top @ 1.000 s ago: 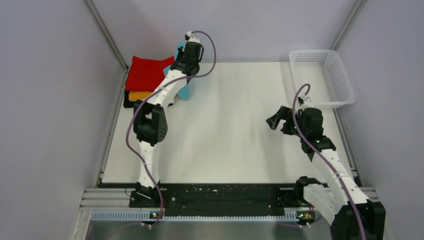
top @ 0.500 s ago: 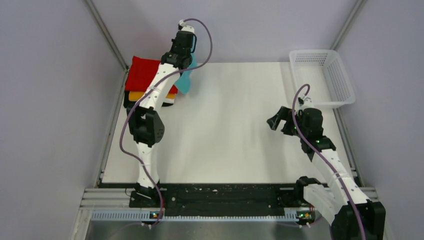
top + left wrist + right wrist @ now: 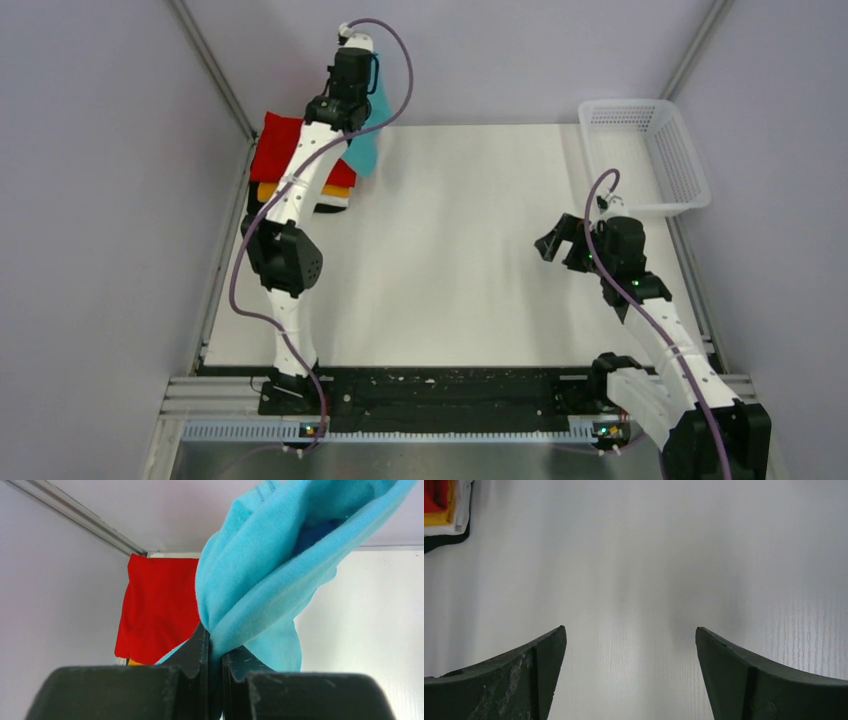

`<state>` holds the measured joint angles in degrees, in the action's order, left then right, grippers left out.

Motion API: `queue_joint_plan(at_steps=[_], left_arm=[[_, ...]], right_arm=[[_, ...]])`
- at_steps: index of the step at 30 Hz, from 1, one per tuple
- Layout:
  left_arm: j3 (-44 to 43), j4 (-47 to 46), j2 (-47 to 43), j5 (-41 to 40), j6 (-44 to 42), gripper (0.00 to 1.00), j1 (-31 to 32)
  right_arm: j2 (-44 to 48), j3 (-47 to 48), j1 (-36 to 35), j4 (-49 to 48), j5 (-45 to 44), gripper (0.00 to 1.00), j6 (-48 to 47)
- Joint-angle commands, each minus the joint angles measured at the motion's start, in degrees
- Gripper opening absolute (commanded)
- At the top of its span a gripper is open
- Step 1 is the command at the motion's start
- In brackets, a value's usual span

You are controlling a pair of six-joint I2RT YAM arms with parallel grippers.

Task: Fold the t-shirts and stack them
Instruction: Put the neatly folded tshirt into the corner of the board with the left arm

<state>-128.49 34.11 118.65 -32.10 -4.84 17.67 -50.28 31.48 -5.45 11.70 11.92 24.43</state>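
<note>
My left gripper is shut on the turquoise t-shirt and holds it in the air at the far left of the table; in the top view the shirt hangs beside the arm. Below and to its left lies the stack of folded shirts, the red one on top, with orange, white and black edges under it. The red shirt also shows in the left wrist view. My right gripper is open and empty over the right part of the table.
A white mesh basket stands at the far right corner. Grey walls and metal rails close the table on the left, back and right. The stack's corner shows at the upper left of the right wrist view.
My left gripper has lifted the turquoise shirt higher and moved it left and toward the back wall, closer to the stack. The right arm has not moved.
</note>
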Motion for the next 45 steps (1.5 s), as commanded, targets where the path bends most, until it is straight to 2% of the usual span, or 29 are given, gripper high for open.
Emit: queue_joint_plan(at_steps=[1, 19, 26, 27, 28, 29, 30, 31, 34, 37, 40, 42, 45], left_arm=[[-2.73, -1.89, -0.11, 1.66, 2.88, 0.0, -2.84], [-3.01, -1.64, 11.33, 16.65, 14.16, 0.0, -21.33], [-2.38, -2.32, 13.98, 18.57, 14.04, 0.01, -23.88], [-2.12, -2.44, 14.01, 18.63, 13.95, 0.11, -24.07], [-1.9, -2.54, 14.09, 18.6, 13.94, 0.25, -24.27], [-1.86, -2.36, 14.07, 18.58, 14.22, 0.42, -24.45], [-1.85, -2.15, 13.83, 18.37, 14.55, 0.63, -24.62], [-1.73, -1.98, 13.46, 17.43, 15.15, 0.73, -24.72], [-0.41, -2.35, 10.98, 13.4, 17.34, 0.88, -25.26], [0.31, -1.5, 7.14, 10.93, 18.56, 0.98, -25.4], [2.26, 0.23, 1.17, 12.41, 20.22, 0.99, -25.36], [7.6, -1.0, -5.29, 16.24, 20.56, 0.99, -25.29], [21.51, -7.61, -18.37, 22.09, 23.45, 0.99, -25.1]], right_arm=[[0.68, 0.86, 0.57, -0.42, -1.21, 0.99, -0.79], [-1.72, 1.21, 0.6, -0.26, -2.9, 0.99, -0.94], [-2.49, 1.51, 0.62, -0.17, -3.67, 0.99, -0.92], [-2.64, 1.62, 0.57, -0.17, -3.74, 0.99, -0.89], [-2.86, 1.79, 0.55, -0.15, -3.74, 0.99, -0.89], [-3.06, 1.81, 0.57, -0.07, -3.75, 0.99, -0.92], [-3.22, 1.9, 0.54, -0.08, -3.79, 0.99, -0.88], [-3.31, 1.99, 0.61, 0.1, -3.88, 0.99, -0.89], [-3.23, 2.28, 0.61, 0.66, -4.55, 0.99, -1.03], [-2.45, 2.53, 0.6, 1.41, -4.86, 0.99, -0.92], [-0.93, 2.68, 0.59, 2.34, -5.51, 0.99, -0.45], [0.53, 2.63, 0.6, 3.41, -6.14, 0.99, -0.12], [3.05, 1.75, 0.58, 4.95, -8.29, 0.99, 0.45]])
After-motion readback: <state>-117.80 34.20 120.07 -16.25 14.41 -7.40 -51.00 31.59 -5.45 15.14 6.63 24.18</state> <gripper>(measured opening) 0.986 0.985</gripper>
